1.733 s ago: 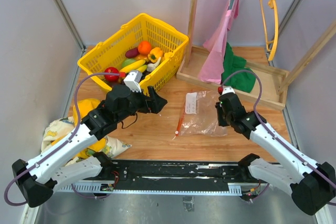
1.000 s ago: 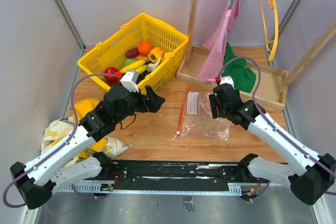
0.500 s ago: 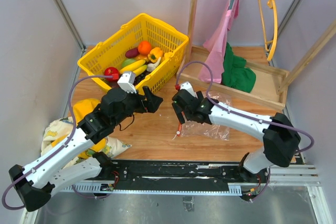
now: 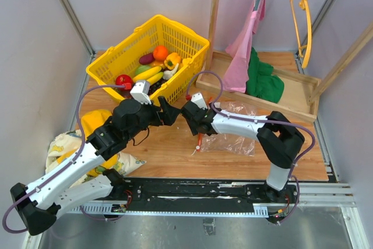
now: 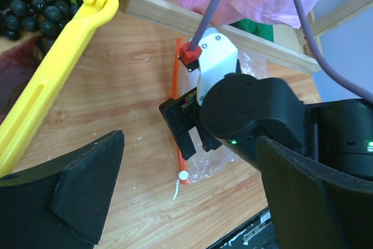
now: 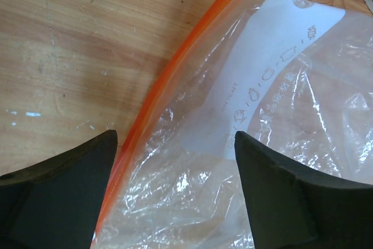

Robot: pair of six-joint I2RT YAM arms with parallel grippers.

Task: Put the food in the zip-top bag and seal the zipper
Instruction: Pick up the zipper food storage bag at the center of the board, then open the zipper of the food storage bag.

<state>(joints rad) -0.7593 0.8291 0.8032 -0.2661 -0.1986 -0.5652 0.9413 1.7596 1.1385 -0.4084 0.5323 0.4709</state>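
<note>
Zip-top bag (image 4: 233,132) lies flat on the surface (image 4: 169,150), apparently empty, with the zipper (image 6: 152,94) along its left edge. We judge the film light, limp and slippery; it will likely slide or crumple if pushed. Best hold: the stiffer zipper strip, pinching one lip only. Right end effector (image 6: 175,144) hovers over that strip, fingers apart, gripping nothing. Left end effector (image 5: 192,167) spread wide, empty. Food (image 4: 150,65) sits in the yellow basket (image 4: 111,56).
</note>
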